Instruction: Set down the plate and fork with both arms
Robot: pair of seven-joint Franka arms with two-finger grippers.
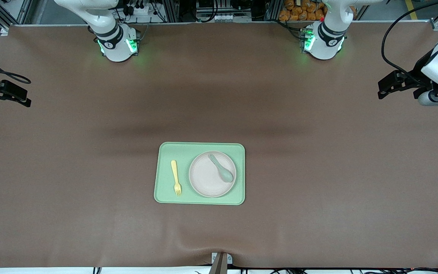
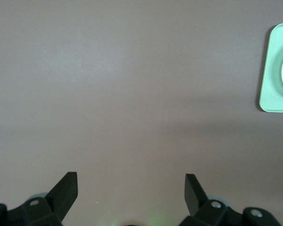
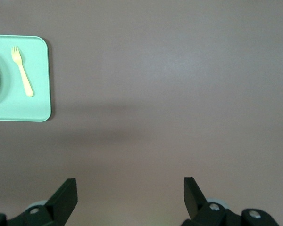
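I see the plate [image 1: 212, 174] and the fork [image 1: 176, 178] lying side by side on the green tray [image 1: 200, 148], which sits mid-table, closer to the front camera's edge than to the arm bases; the fork is on the side toward the right arm's end; a grey-green spoon [image 1: 221, 168] rests on the plate. My left gripper [image 2: 131, 188] hangs over bare table near the left arm's end, fingers spread wide, holding nothing; my right gripper [image 3: 130, 189] waits likewise at the right arm's end, wide apart and empty.

Lab: aluminium framing [image 1: 13, 15], cables [image 1: 390, 34]
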